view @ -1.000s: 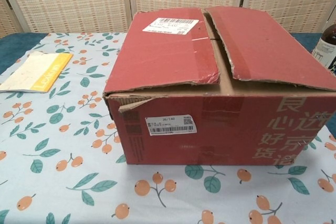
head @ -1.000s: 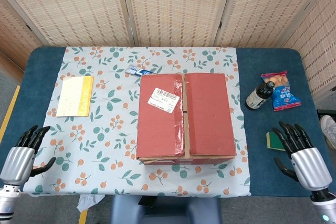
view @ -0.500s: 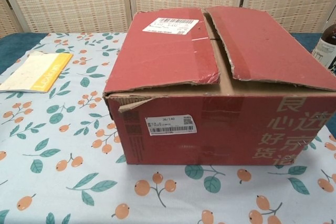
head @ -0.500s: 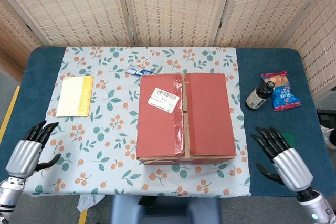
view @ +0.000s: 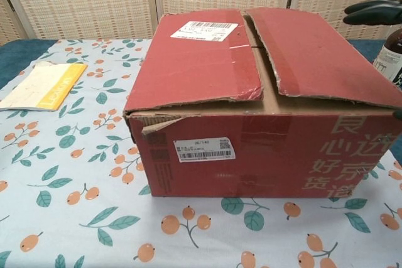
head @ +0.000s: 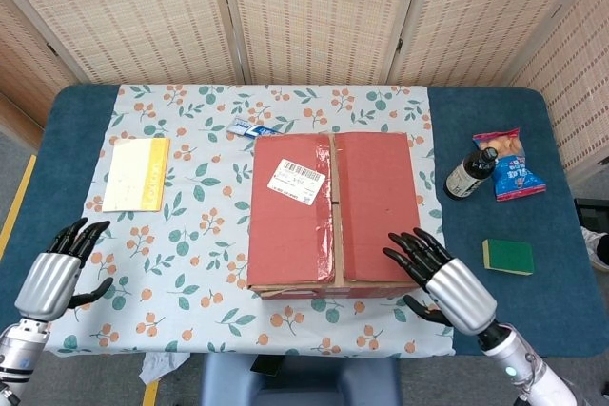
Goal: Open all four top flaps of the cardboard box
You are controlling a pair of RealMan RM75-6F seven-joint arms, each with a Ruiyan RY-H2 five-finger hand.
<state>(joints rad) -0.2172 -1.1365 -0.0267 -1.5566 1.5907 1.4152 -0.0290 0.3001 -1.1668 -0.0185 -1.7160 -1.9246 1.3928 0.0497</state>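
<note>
The red cardboard box (head: 333, 211) stands on the right half of the flowered cloth, its two long top flaps lying down with a seam along the middle. In the chest view the left flap (view: 195, 61) and right flap (view: 320, 54) sit slightly raised at the near edge. My right hand (head: 442, 278) hovers with spread fingers at the box's near right corner, holding nothing; its dark fingertips (view: 377, 10) show at the chest view's upper right. My left hand (head: 52, 273) is open over the table's near left edge, far from the box.
A yellow booklet (head: 136, 173) lies left of the box. On the right are a dark bottle (head: 468, 173), a snack packet (head: 514, 164) and a green sponge (head: 507, 256). A small blue-and-white packet (head: 252, 128) lies behind the box.
My right hand has moved left from the table's near right edge to the box's near right corner, uncovering the green sponge. The left hand has barely shifted. The flaps have not moved.
</note>
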